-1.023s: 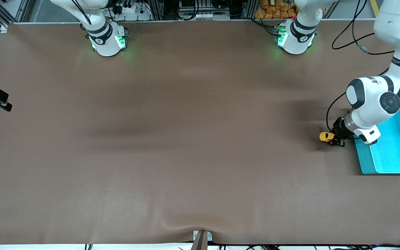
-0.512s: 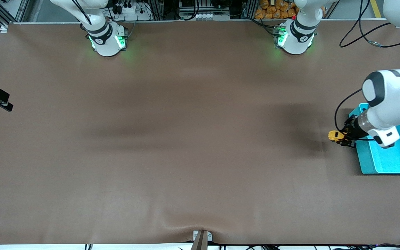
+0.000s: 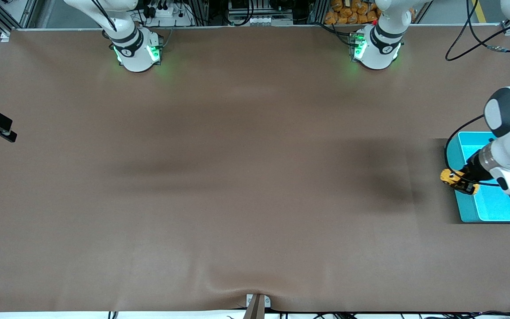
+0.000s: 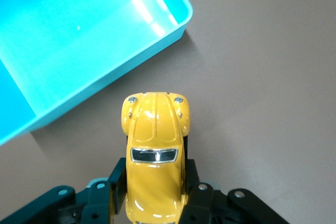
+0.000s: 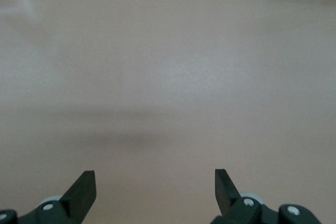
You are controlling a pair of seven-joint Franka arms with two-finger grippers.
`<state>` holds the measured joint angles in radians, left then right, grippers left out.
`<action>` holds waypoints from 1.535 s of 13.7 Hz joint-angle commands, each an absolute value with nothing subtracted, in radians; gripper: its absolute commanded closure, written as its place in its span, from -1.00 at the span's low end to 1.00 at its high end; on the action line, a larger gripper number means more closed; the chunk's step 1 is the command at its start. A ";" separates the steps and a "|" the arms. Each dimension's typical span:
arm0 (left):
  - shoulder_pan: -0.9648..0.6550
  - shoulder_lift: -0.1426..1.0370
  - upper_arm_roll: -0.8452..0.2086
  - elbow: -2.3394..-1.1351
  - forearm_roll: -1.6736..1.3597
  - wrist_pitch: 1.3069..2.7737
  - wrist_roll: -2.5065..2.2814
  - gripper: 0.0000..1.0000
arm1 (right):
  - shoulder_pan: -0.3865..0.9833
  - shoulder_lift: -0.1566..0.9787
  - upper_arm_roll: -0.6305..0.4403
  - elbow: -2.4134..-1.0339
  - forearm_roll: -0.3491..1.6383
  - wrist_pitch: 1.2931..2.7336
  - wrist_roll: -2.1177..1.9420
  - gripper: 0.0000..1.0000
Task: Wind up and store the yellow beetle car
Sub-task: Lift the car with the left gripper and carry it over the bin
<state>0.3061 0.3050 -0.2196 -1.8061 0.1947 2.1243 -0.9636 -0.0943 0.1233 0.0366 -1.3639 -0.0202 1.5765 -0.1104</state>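
Yellow beetle car (image 4: 155,156) windscreen shows only wrist-side.

**Camera placement**

The table (image 3: 237,177) is seen whole from a high front camera facing the arm bases. The left wrist view is aimed steeply down from close range at the turquoise bin (image 4: 79,45) and bare cloth, both shared with the front view. The right wrist view is directed low across open tabletop.

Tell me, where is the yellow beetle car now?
The yellow beetle car is held in the left pincer, in the air over the rim of the turquoise bin, at the left arm's end of the table.
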 commanded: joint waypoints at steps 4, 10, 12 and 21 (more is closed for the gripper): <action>0.362 0.345 -0.216 -1.724 0.218 2.065 -0.652 1.00 | -0.106 0.101 0.048 -1.385 -0.011 1.575 -0.112 -1.00; 0.446 0.396 -0.216 -1.710 0.346 2.072 -0.502 1.00 | -0.107 0.098 0.046 -1.385 -0.012 1.574 -0.112 -1.00; 0.483 0.411 -0.219 -1.707 0.336 2.083 -0.413 1.00 | -0.106 0.098 0.048 -1.385 -0.015 1.574 -0.112 -1.00; 0.632 0.573 -0.219 -1.707 0.284 2.348 0.006 1.00 | -0.104 0.100 0.048 -1.385 -0.020 1.578 -0.112 -1.00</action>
